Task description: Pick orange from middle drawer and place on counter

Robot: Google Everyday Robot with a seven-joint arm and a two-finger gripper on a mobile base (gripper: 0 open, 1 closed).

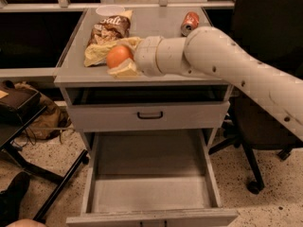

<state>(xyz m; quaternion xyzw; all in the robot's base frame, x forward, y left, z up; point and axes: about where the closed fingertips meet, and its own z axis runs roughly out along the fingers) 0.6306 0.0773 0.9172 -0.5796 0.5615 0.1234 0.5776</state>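
Since the orange (pixel 118 56) is clasped by the tool (pixel 123 57) over the front of the desk (pixel 156 25), with the open drawer (pixel 151 193) seen bare, only setting down and release are judged outstanding.

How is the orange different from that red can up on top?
The orange is round and plain orange; the can is a red cylinder with markings. The orange is clamped in the gripper over the front left of the counter, beside the chip bag; the can lies on its side, untouched, at the back right. Only the can is at counter level; both look similar in size.
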